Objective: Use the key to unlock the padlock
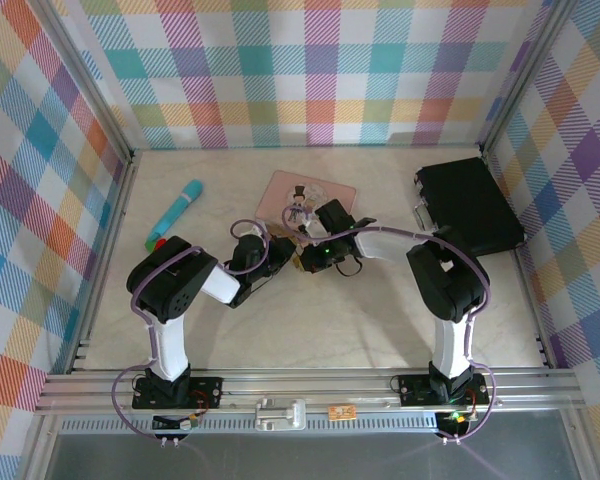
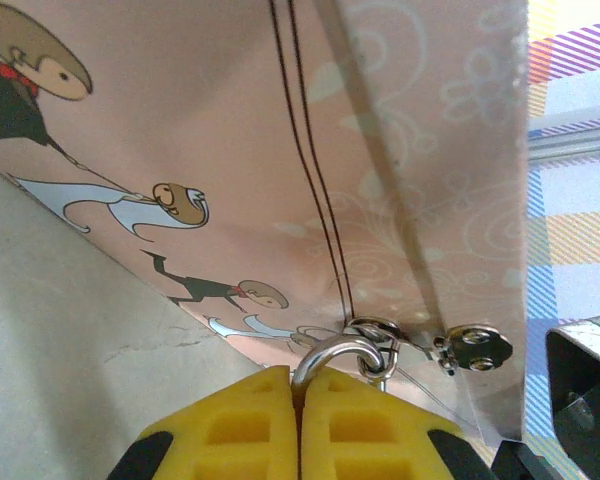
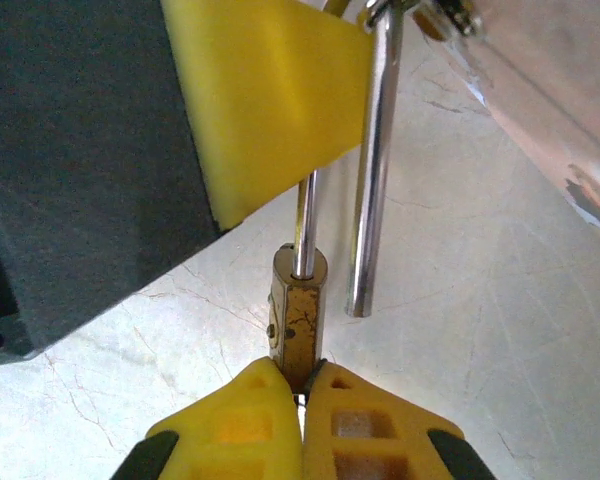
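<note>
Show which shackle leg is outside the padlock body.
The right-hand leg in the right wrist view: its end hangs beside the padlock body; the left-hand leg enters it.

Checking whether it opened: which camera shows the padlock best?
Right wrist: the padlock sits centred, brass body and both shackle legs clear, one leg free. Left wrist catches its shackle loop at the clasp of the pink tin. From above it's too small to tell.

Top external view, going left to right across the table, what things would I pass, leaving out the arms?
turquoise tube → pink tin → black case
</note>
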Controlling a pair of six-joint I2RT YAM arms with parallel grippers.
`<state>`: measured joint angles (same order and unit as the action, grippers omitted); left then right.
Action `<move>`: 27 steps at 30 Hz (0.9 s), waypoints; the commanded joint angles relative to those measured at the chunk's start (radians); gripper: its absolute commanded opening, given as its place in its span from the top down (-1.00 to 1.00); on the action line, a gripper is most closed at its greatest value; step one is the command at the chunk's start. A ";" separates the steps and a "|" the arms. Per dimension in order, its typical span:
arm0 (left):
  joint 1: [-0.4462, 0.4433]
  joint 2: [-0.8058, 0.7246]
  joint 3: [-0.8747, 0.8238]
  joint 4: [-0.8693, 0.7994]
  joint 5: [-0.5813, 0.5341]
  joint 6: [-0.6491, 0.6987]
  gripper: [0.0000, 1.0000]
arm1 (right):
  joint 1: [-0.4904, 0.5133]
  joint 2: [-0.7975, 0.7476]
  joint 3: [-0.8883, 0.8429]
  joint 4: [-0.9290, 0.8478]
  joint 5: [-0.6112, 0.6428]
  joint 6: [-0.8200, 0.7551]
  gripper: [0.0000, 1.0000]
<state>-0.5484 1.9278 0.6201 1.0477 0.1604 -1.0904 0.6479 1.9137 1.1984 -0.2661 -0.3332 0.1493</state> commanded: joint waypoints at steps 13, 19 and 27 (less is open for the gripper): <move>-0.006 -0.024 0.001 0.046 -0.054 -0.024 1.00 | -0.011 -0.255 -0.101 -0.013 0.102 0.209 0.01; -0.010 -0.052 -0.015 0.043 -0.106 -0.046 1.00 | -0.056 -0.358 -0.118 -0.069 0.347 0.445 -0.42; -0.050 -0.058 -0.025 0.038 -0.234 -0.094 1.00 | -0.118 -0.296 -0.085 0.021 0.552 0.525 -0.61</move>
<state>-0.5827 1.9018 0.5972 1.0485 -0.0029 -1.1542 0.5426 1.5742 1.0943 -0.2798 0.1333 0.6155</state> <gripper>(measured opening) 0.060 0.806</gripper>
